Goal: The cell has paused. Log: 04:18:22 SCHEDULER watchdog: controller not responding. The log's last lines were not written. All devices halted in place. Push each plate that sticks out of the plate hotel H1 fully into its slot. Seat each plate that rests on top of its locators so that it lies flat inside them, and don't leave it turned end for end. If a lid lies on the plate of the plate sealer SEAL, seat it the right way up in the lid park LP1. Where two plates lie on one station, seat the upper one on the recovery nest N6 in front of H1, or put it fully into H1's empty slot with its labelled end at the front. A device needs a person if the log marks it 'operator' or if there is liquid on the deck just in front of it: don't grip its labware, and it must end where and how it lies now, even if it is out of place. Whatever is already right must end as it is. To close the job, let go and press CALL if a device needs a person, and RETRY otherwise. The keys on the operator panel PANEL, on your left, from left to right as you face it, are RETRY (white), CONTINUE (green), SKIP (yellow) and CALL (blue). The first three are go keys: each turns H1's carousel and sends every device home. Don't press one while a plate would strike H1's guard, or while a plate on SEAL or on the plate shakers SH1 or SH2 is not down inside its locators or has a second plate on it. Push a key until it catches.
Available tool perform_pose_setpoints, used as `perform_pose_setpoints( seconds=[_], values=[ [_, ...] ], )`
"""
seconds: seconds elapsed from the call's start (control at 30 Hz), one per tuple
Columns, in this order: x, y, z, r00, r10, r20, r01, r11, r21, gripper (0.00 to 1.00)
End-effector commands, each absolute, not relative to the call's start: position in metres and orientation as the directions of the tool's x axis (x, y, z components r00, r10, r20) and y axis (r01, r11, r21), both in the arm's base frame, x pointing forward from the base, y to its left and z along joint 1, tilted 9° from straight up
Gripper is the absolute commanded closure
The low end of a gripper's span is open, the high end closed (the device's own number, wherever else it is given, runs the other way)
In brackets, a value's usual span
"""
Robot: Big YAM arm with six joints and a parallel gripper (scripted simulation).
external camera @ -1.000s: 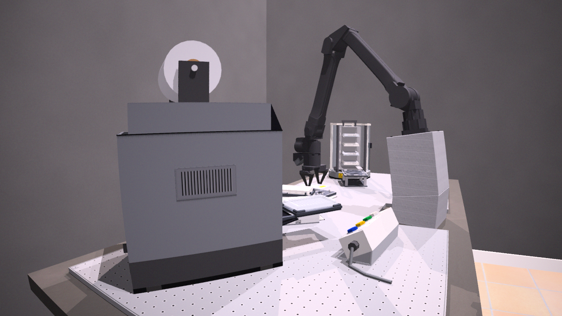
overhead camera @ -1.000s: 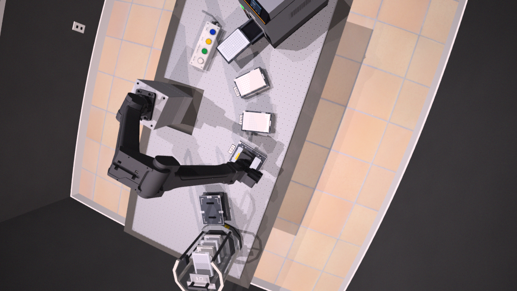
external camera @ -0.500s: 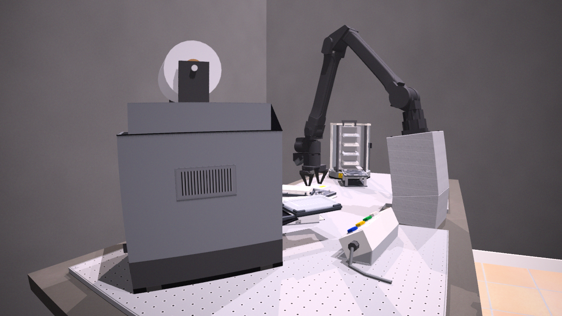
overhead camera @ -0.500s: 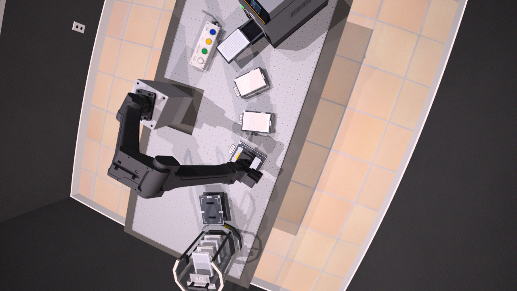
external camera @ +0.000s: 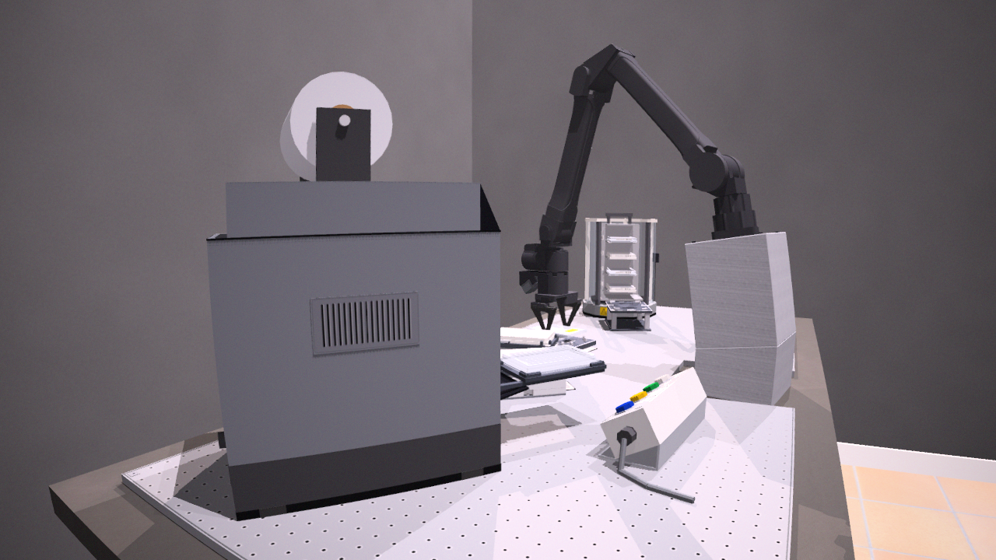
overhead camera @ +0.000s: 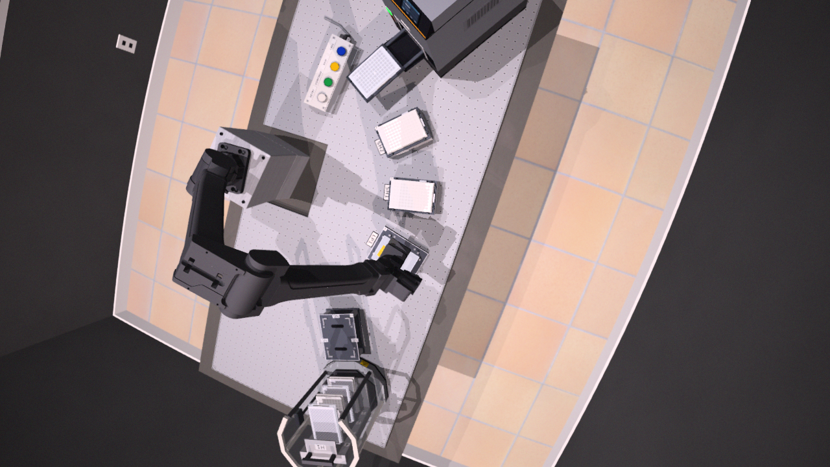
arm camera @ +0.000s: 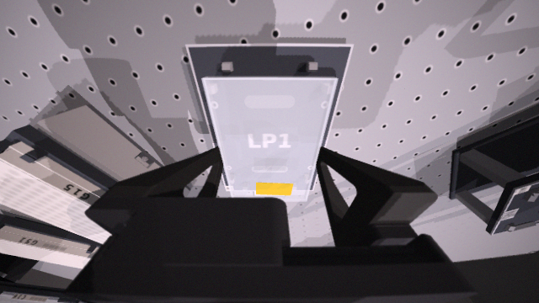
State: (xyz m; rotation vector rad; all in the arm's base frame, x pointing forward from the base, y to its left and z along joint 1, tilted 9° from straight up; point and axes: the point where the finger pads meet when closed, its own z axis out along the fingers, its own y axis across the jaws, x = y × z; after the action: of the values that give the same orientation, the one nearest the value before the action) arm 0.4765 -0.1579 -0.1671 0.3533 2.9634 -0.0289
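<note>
My gripper (overhead camera: 398, 253) (external camera: 557, 326) (arm camera: 269, 151) points down, shut on the long sides of a clear lid (overhead camera: 409, 261) (arm camera: 269, 114). The lid's yellow mark is at its near end in the wrist view. It is above the lid park LP1 (overhead camera: 390, 233) (arm camera: 202, 55), offset toward that view's bottom; two far locators show uncovered. The exact gap is unclear. A plate (overhead camera: 374, 72) (external camera: 550, 360) is on SEAL's extended tray. Plates are on SH2 (overhead camera: 402, 132) and SH1 (overhead camera: 412, 195) (arm camera: 46, 181); their seating is unclear. The panel (overhead camera: 334, 41) (external camera: 678, 414) has four keys.
The recovery nest N6 (overhead camera: 331, 351) (arm camera: 522, 204) bears no plate. Behind it, the hotel H1 (overhead camera: 320, 447) (external camera: 650, 260) holds several plates. The sealer body (overhead camera: 464, 34) (external camera: 362, 390) stands at the far end of the deck. The arm's pedestal (overhead camera: 264, 174) (external camera: 741, 299) is opposite the shakers.
</note>
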Motion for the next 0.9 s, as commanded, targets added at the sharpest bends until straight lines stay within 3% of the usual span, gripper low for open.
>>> perform_pose_setpoints(
  seconds=[0.0,0.87],
  values=[
    [0.4954,-0.1572,-0.1623,-0.955,0.230,-0.188,0.234,0.972,0.001,0.16],
    [0.4983,-0.1580,-0.1657,-0.954,0.229,-0.194,0.234,0.972,0.000,0.16]
  ],
)
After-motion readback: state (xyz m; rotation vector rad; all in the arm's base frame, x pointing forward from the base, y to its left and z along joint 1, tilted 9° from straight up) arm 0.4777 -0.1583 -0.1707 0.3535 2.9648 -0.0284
